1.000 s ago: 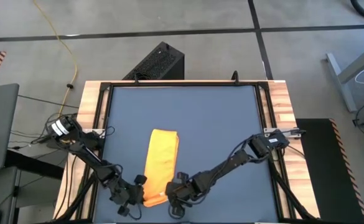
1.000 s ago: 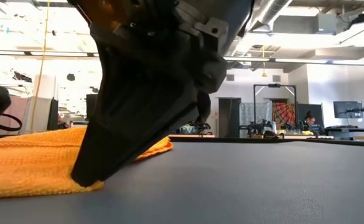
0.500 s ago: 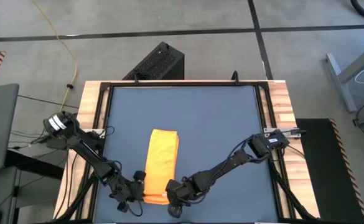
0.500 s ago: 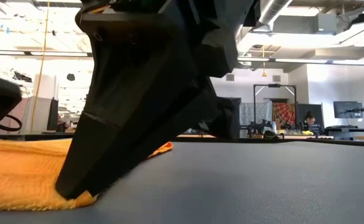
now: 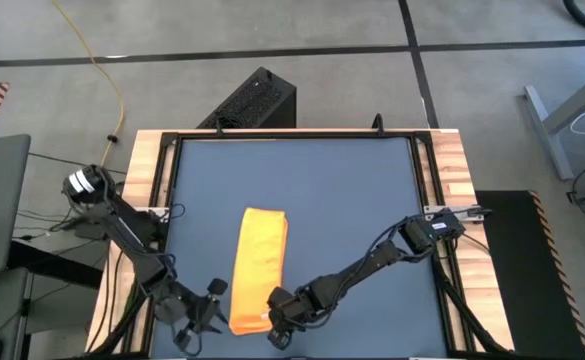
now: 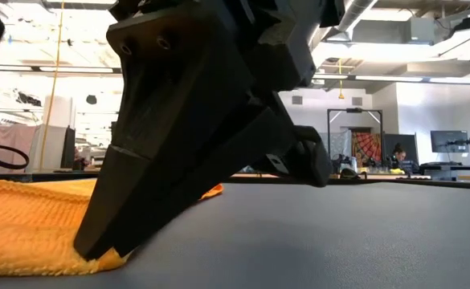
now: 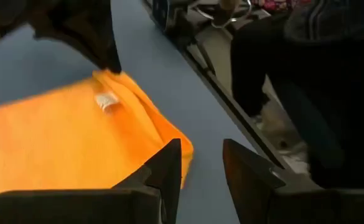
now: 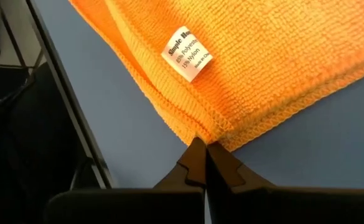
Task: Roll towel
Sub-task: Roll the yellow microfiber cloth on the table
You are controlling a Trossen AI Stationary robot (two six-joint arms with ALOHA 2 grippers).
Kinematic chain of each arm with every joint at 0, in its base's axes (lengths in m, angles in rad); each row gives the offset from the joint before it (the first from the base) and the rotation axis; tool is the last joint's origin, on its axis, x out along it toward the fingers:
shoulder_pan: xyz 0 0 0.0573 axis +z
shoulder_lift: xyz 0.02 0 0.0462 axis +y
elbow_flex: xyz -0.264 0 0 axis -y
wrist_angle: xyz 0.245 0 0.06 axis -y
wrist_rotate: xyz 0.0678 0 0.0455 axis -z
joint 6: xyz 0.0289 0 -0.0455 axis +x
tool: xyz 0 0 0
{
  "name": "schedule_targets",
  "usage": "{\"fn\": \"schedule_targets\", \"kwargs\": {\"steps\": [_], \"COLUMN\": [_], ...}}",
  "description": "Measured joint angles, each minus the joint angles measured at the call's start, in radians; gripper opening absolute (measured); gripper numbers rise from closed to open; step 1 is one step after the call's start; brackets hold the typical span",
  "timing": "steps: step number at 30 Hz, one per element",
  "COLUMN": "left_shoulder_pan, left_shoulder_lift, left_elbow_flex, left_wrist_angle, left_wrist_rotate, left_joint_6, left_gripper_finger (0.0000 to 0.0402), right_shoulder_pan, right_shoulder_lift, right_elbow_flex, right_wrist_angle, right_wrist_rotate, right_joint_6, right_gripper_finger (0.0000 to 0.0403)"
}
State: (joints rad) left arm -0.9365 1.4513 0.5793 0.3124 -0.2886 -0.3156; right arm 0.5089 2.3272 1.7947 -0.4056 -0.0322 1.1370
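Observation:
The yellow towel (image 5: 257, 265) lies on the blue-grey tabletop as a long folded strip that runs from near to far; a white label (image 8: 188, 53) sits close to its near right corner. My right gripper (image 5: 274, 322) is at that corner and shut on it; in the low view its dark fingers (image 6: 186, 152) slant down onto the towel (image 6: 26, 229). My left gripper (image 7: 200, 165) stands open just off the towel's near left corner (image 7: 178, 146), with nothing between its fingers. My right gripper pinches the towel's near right corner (image 8: 214, 134) between its two fingers, on the stitched hem. The fingers slant down onto it from the table's near right side. The corner stays low on the table and the rest of the towel lies flat and slack.
A wooden frame (image 5: 142, 170) borders the tabletop, with bare blue-grey surface (image 5: 352, 200) to the far side and right of the towel. A black box (image 5: 257, 100) stands beyond the far edge. A person's dark legs (image 7: 312, 93) show beside the table's edge.
My left gripper has opened, let go of the towel's near left corner and risen off the table. My right gripper has stayed shut on its corner. The towel's near end has settled lower onto the table.

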Motion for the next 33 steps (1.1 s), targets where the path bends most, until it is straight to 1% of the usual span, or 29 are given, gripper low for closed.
{"fn": "schedule_targets", "kwargs": {"steps": [3,5,7,10,12,14,17,18,20,22,24,27,33], "left_shoulder_pan": [-0.033,-0.048,-0.055,-0.066,-0.074,-0.087,-0.104,-0.111,-0.12,-0.12,-0.12,-0.12,-0.108], "left_shoulder_lift": [0.1,0.174,0.229,0.278,0.294,0.297,0.297,0.297,0.297,0.297,0.297,0.301,0.301], "left_elbow_flex": [0.0,0.0,0.016,0.061,0.097,0.138,0.207,0.228,0.269,0.295,0.302,0.302,0.302], "left_wrist_angle": [0.12,0.197,0.211,0.176,0.122,0.05,-0.073,-0.116,-0.211,-0.305,-0.365,-0.392,-0.361], "left_wrist_rotate": [-0.055,-0.06,-0.06,-0.062,-0.075,-0.119,-0.215,-0.259,-0.324,-0.327,-0.31,-0.278,-0.282], "left_joint_6": [0.072,0.136,0.18,0.245,0.309,0.367,0.432,0.422,0.339,0.227,0.119,0.025,0.0], "left_gripper_finger": [0.0108,0.0111,0.0117,0.0132,0.0146,0.0159,0.0175,0.0179,0.0185,0.0188,0.019,0.019,0.0191], "right_shoulder_pan": [0.004,0.004,0.004,0.005,0.004,0.004,0.004,0.004,0.004,0.005,0.006,0.006,0.006], "right_shoulder_lift": [0.001,0.002,0.003,0.003,0.003,0.003,0.003,0.003,0.003,0.003,0.003,0.003,0.003], "right_elbow_flex": [-0.001,-0.001,-0.001,-0.001,-0.001,-0.001,-0.001,-0.001,-0.001,-0.001,-0.001,-0.001,-0.001], "right_wrist_angle": [0.022,0.041,0.044,0.044,0.044,0.044,0.045,0.045,0.045,0.045,0.046,0.046,0.047], "right_wrist_rotate": [0.0,0.0,-0.001,-0.006,-0.019,-0.021,-0.022,-0.022,-0.022,-0.022,-0.022,-0.022,-0.022], "right_joint_6": [0.0,0.0,0.0,-0.001,-0.003,-0.013,-0.016,-0.016,-0.017,-0.019,-0.019,-0.019,-0.019], "right_gripper_finger": [0.0018,0.0018,0.0018,0.0018,0.0018,0.0018,0.0018,0.0018,0.0018,0.0018,0.0018,0.0018,0.0018]}}
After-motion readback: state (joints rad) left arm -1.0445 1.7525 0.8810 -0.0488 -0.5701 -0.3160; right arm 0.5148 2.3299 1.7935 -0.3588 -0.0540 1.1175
